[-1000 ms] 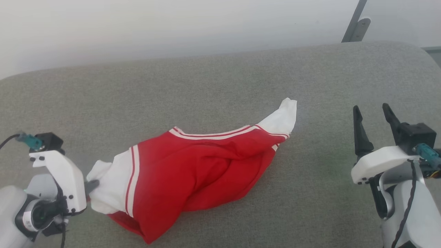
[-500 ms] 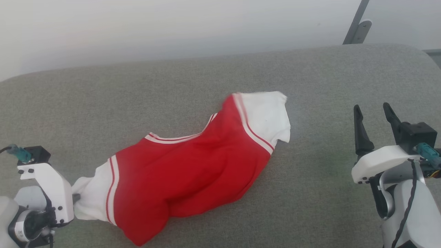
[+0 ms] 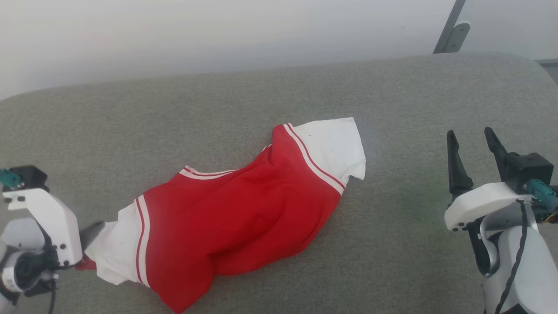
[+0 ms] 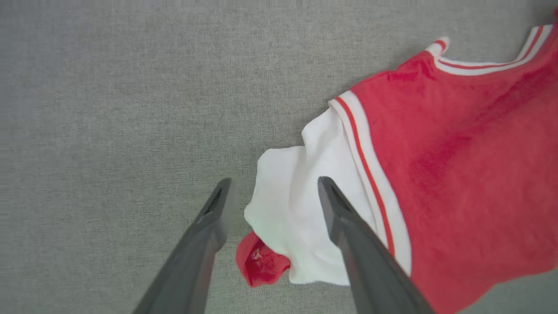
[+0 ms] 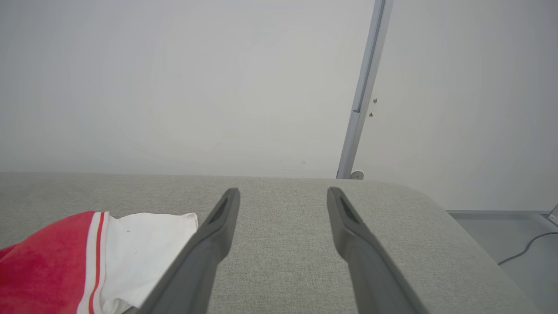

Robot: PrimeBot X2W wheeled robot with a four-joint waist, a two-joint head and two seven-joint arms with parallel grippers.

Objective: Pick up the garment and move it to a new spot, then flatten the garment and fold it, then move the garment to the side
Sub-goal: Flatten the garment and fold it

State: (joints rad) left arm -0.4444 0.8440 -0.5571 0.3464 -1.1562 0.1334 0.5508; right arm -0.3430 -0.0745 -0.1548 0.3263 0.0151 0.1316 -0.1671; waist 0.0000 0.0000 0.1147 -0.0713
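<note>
The garment (image 3: 244,209), a red T-shirt with white sleeves and striped trim, lies crumpled on the grey padded surface (image 3: 279,100), stretched from lower left to upper right. My left gripper (image 3: 96,227) is at its lower-left end. In the left wrist view this gripper (image 4: 273,182) is open, its fingers apart on either side of the white sleeve of the garment (image 4: 457,152), which rests loose on the surface. My right gripper (image 3: 468,131) stands open and empty well to the right of the shirt. In the right wrist view, that gripper (image 5: 283,191) has the garment (image 5: 52,257) at its lower left.
The grey surface ends in a rounded far edge against a pale wall. A metal post (image 3: 449,30) rises behind the far right corner. Past the right edge lies floor with a dark cable (image 5: 523,248).
My left gripper dragged the garment leftward by its white sleeve, then opened and let the sleeve go. The far sleeve flipped over and spread out. The right arm stayed still.
</note>
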